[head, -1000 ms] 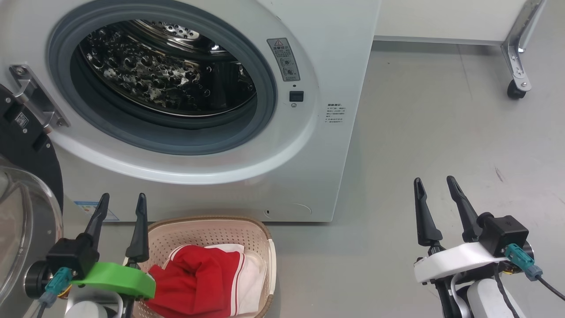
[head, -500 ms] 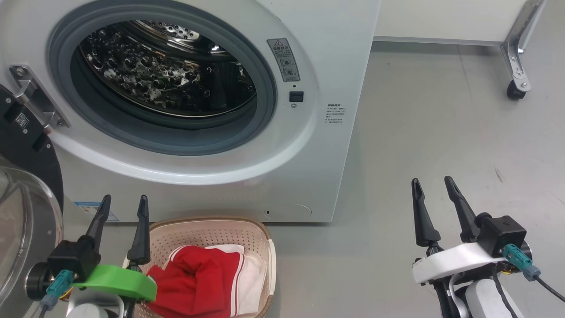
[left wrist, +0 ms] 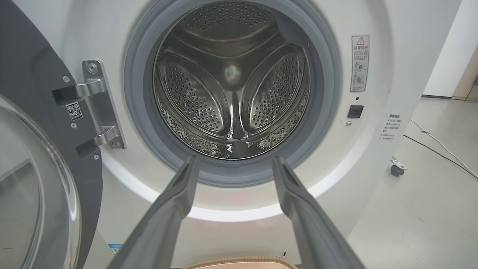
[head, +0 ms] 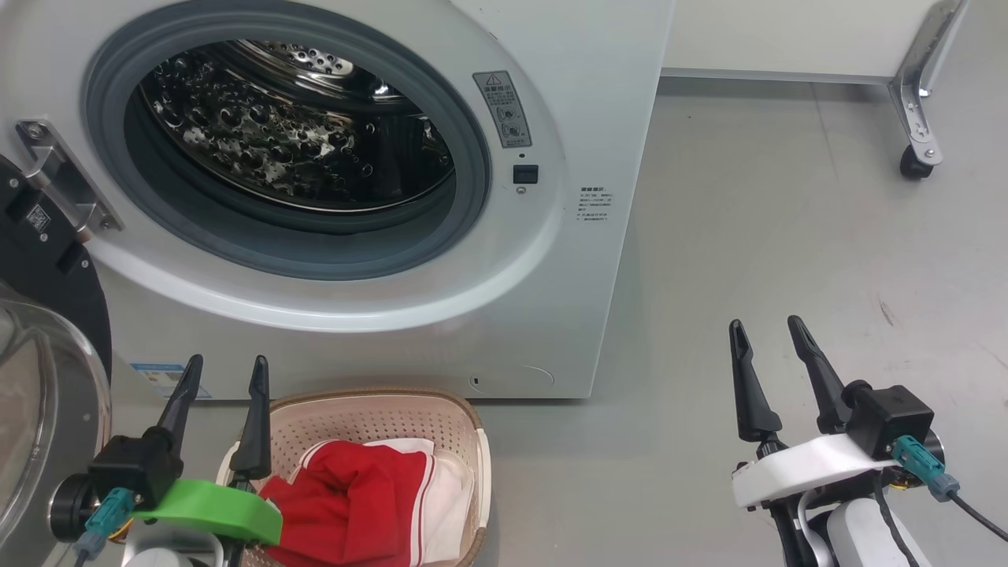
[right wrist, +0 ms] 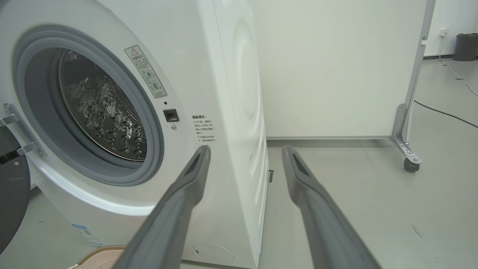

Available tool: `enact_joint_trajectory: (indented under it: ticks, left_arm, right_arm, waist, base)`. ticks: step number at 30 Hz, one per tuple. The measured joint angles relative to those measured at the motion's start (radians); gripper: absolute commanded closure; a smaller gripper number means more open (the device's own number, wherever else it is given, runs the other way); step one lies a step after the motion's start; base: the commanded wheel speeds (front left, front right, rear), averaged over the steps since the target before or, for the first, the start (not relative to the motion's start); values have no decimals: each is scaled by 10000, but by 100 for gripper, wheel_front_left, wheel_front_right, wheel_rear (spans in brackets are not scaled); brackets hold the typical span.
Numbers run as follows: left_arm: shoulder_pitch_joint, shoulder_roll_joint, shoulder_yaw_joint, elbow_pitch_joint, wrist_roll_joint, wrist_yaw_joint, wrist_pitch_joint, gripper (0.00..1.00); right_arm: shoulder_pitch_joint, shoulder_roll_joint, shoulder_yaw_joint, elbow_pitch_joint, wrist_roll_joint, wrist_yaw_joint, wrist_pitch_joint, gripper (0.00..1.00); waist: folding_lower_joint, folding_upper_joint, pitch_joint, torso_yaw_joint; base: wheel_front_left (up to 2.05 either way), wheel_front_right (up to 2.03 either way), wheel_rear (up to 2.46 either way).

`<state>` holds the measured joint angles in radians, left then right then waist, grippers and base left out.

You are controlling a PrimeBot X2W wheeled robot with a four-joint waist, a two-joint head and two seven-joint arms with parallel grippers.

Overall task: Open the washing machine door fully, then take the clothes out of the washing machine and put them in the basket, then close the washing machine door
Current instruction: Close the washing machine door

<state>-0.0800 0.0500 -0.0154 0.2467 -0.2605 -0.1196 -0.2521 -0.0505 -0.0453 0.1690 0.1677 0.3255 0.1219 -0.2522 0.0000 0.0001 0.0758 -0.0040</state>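
The washing machine (head: 591,118) looks empty, its door (head: 55,283) wide open at its left, the clothes (head: 354,504) in the basket (head: 378,417) before it; left gripper (head: 227,362) and right gripper (head: 764,323) hover spread and empty, so apparently only closing the door is left.

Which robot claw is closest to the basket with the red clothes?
The left gripper, on the green bracket, right beside the basket; the right gripper, on white, hangs over the floor.

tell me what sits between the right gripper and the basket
Bare grey floor and nothing else: the head view shows that stretch between the right gripper and the basket.
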Motion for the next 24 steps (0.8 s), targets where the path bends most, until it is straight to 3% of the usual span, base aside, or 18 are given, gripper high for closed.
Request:
enact_joint_trajectory:
  ticks: [12,24]
  left_arm:
    - [2,0,-27,-2,-17,-2,0,0]
    - [-7,0,-15,-15,-29,-4,0,0]
  right_arm:
    - [-1,0,-4,0,12,0,0,0]
    - [-7,-2,4,0,90,0,0,0]
  waist:
    - [0,0,98,0]
    - [0,0,205,58]
  base:
    - [-54,54,0]
    - [-103,103,0]
